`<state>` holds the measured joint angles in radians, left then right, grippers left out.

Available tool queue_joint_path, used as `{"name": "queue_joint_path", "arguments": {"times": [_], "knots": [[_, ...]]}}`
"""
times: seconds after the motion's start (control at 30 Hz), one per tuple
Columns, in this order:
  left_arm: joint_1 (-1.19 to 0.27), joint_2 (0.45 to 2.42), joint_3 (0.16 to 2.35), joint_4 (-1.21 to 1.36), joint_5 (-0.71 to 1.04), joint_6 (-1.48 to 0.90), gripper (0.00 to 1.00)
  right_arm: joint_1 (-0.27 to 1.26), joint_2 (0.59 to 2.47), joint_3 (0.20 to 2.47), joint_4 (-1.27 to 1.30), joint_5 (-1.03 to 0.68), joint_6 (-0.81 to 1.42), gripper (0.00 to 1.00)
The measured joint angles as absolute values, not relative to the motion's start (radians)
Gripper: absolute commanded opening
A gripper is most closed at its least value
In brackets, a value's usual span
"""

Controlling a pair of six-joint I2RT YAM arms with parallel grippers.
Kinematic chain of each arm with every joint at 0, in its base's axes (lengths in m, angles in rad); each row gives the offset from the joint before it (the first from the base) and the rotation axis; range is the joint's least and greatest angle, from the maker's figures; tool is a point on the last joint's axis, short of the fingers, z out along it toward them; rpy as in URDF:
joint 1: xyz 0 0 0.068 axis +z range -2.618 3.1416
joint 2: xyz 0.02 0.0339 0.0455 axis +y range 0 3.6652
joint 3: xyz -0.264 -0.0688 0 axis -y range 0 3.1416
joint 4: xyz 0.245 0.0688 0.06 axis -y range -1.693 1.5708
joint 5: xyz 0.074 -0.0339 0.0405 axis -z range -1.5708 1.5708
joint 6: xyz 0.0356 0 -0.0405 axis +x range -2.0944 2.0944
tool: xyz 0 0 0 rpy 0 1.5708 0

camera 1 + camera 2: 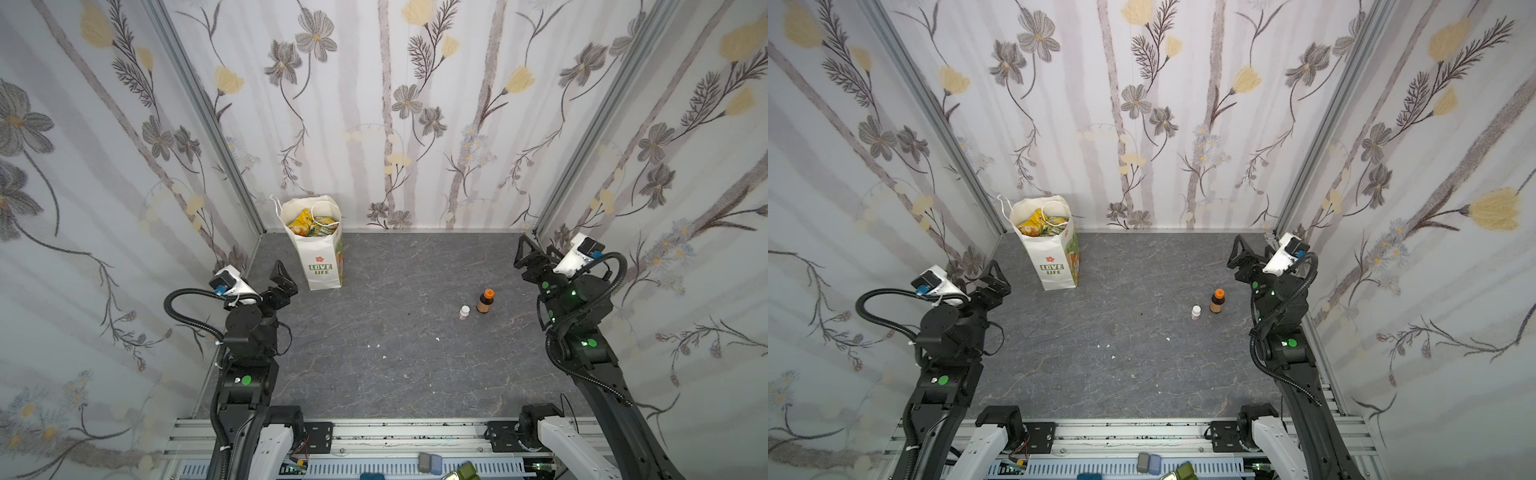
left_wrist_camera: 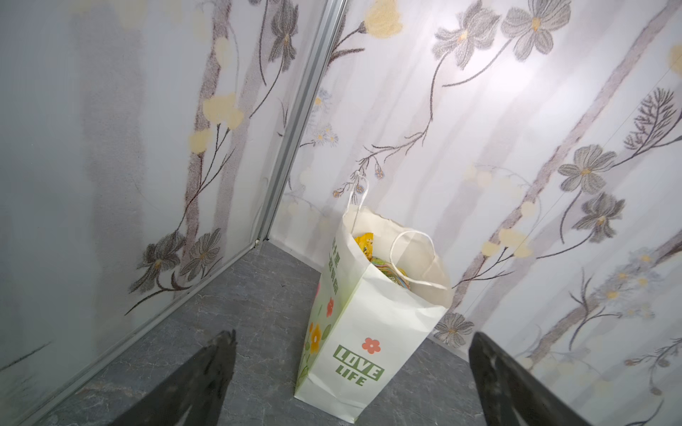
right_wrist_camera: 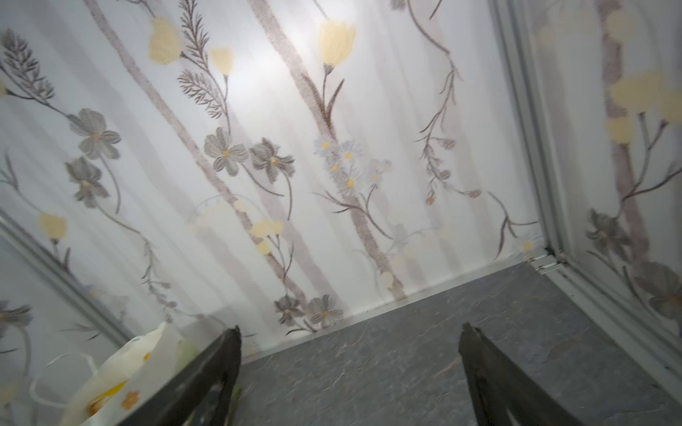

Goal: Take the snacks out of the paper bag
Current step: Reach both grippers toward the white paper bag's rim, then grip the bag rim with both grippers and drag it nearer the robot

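holding my left pincer [image 2: 352,333] and right pincer [image 3: 350,330] apart, i am facing the paper bag [image 1: 321,266] of snacks [image 1: 309,224] at the table's [image 1: 395,345] far left corner.

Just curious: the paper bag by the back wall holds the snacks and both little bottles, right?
Not the bottles. The paper bag holds the snacks, but the brown bottle and white bottle stand outside it on the table, as both top views show.

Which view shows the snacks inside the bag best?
Both top views: they look down into the open bag, showing yellow and green snacks. Left wrist catches only a sliver over the rim; right wrist shows just a blurred bag corner, with a bit of yellow snack packet.
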<state>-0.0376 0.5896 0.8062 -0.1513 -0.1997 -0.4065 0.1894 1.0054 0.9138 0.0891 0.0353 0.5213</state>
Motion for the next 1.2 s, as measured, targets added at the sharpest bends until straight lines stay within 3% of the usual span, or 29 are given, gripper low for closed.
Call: {"name": "queue_joint_path", "arguments": {"times": [0.2,0.47,0.8,1.0,1.2], "knots": [[-0.041,0.815,1.204,-0.529,-0.057,-0.469,1.00,0.475,1.213,1.222,-0.159,0.010,0.603,0.91],[-0.019,1.229,1.493,-0.655,-0.008,-0.448,1.00,0.712,1.624,1.604,-0.276,-0.005,0.624,0.89],[0.110,1.662,1.827,-0.692,0.049,-0.449,0.85,0.746,2.151,2.106,-0.331,-0.068,0.655,0.78],[0.132,1.803,1.944,-0.730,0.169,-0.449,0.67,0.756,2.423,2.312,-0.226,-0.133,0.764,0.67],[0.141,1.869,1.971,-0.757,0.249,-0.443,0.54,0.765,2.604,2.423,-0.090,-0.151,0.855,0.65]]}}
